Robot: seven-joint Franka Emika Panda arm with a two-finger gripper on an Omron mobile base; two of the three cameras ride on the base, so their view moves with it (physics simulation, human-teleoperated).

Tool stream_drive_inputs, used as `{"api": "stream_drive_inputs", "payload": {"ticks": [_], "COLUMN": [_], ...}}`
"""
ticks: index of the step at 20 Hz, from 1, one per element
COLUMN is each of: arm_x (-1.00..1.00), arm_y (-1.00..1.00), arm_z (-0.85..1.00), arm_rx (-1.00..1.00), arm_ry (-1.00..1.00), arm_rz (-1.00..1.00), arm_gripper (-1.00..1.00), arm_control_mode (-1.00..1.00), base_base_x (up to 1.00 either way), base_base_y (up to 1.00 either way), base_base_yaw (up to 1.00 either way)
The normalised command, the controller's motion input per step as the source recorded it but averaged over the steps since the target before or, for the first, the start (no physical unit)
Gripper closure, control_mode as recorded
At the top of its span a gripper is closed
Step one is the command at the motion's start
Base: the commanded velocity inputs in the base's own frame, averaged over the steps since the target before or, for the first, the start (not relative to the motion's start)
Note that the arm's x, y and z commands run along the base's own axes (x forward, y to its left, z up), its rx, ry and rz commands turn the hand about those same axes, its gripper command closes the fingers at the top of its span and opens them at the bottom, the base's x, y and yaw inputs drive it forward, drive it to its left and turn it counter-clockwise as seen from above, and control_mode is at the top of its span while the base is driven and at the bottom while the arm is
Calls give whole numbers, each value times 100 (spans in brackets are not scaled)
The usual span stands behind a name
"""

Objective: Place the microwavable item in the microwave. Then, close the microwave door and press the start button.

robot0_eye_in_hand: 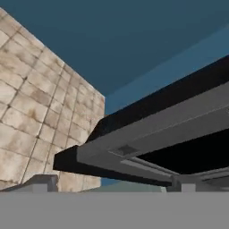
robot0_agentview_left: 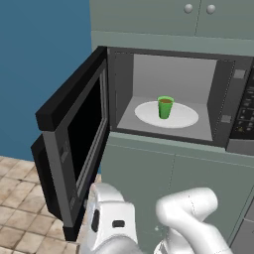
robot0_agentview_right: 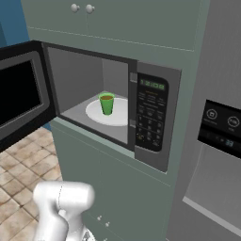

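Jaws' opening cannot be told beside the open microwave door (robot0_agentview_left: pixel 74 144); green cup (robot0_agentview_left: pixel 165 107) stands on the turntable (robot0_agentview_left: pixel 186 118).

The cup (robot0_agentview_left: pixel 165 107) is standing upright on the turntable plate (robot0_agentview_left: pixel 186 118) inside the microwave (robot0_agentview_left: pixel 230 79), at the centre of the left base view. The microwave door (robot0_agentview_left: pixel 72 134) is hanging open at the frame's left. The keypad panel (robot0_agentview_right: pixel 151 117) is sitting right of the cavity, cabinets (robot0_agentview_left: pixel 149 15) lying above, the fridge (robot0_agentview_right: pixel 221 141) standing at the far right of the right base view
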Motion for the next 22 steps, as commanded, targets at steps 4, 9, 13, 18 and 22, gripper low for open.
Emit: {"api": "stream_drive_inputs", "payload": {"ticks": [4,9,13,18,22], "arm_x": [-4,69,100,100,100], "arm_y": [100,97,97,99,72], "arm_z": [-47,-70,-79,-67,-49], "arm_rx": [-35,-33,-33,-33,-31], "arm_ry": [-6,2,9,8,1], "arm_rz": [15,5,0,0,0], "arm_gripper": [-100,-100,-100,-100,-100], "arm_control_mode": [-100,-100,-100,-100,-100], "base_base_x": [0,0,0,0,0], "base_base_y": [0,0,0,0,0], "base_base_yaw": [0,0,0,0,0]}}
